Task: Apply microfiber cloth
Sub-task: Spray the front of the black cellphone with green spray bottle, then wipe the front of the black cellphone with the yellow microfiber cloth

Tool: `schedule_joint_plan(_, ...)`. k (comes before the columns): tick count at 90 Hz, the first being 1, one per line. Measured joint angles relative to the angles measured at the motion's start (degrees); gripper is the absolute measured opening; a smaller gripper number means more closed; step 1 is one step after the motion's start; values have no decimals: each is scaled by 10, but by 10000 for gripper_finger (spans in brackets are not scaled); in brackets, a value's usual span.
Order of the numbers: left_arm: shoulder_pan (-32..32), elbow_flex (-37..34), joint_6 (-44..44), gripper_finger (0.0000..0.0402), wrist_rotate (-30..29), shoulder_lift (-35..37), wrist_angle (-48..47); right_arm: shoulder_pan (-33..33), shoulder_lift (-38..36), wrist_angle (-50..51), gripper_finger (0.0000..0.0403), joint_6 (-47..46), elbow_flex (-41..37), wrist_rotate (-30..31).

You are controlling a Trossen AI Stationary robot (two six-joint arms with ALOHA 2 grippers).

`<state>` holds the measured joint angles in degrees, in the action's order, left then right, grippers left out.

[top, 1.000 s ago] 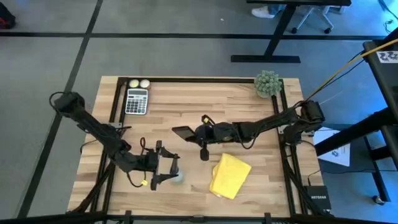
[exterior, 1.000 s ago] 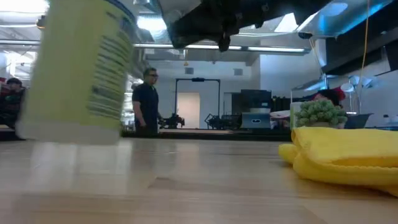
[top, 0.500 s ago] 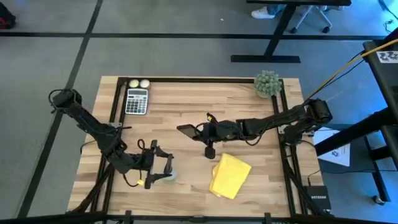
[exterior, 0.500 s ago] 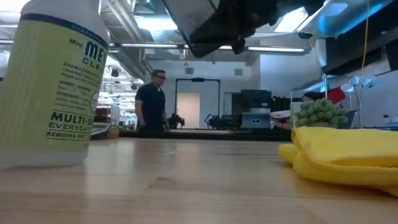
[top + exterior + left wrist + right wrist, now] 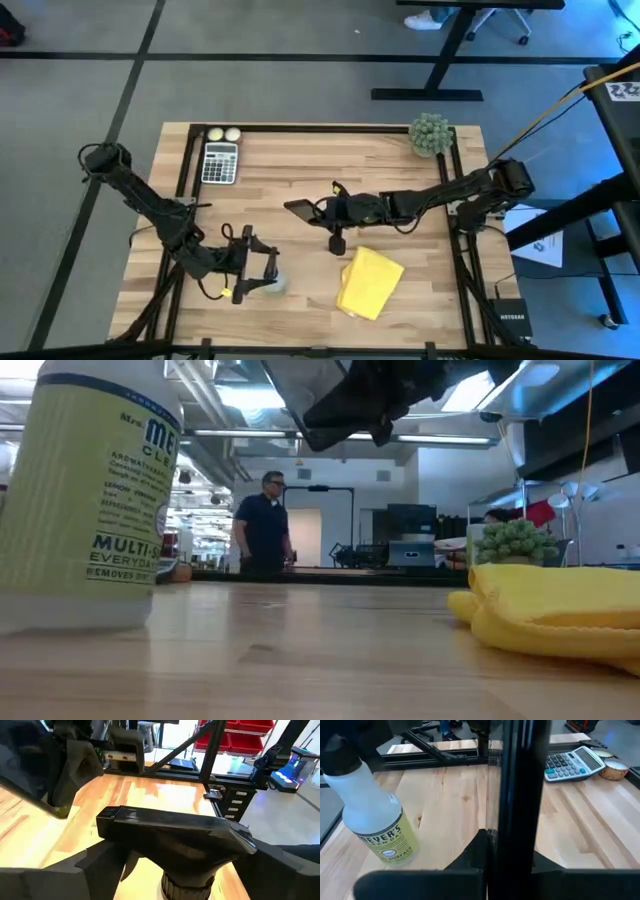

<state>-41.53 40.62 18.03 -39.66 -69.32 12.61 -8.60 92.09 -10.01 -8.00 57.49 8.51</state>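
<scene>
High view: the yellow cloth (image 5: 369,283) lies loose on the wooden surface (image 5: 300,170), untouched by either arm. The right tool (image 5: 335,244) hangs just beside the cloth's far edge, clamped on a black phone (image 5: 299,212) held above the surface. The left tool (image 5: 262,276) sits near the front edge with the spray bottle (image 5: 277,284) between its fingers, though I cannot tell whether it grips. To do this step well, I judge one arm should free itself, pinch the cloth by a raised fold and wipe the phone's glass flat.
</scene>
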Motion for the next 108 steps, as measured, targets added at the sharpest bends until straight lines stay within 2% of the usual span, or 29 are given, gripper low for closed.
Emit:
schedule_joint_plan(13,0,0,10,329,-7,0,1,0,0,5,7,5,0,0)
schedule_joint_plan(38,0,0,12,393,-9,1,2,0,0,6,7,7,0,0)
schedule_joint_plan(55,-5,0,10,400,70,39,-36,0,0,11,7,5,0,-2)
schedule_joint_plan(69,-5,1,47,400,97,90,-136,0,0,13,7,-9,0,-16)
schedule_joint_plan(95,4,1,58,400,30,170,-291,-1,0,64,7,-66,0,-17)
schedule_joint_plan(108,4,1,80,400,-38,204,-364,-1,0,115,7,-102,0,-33)
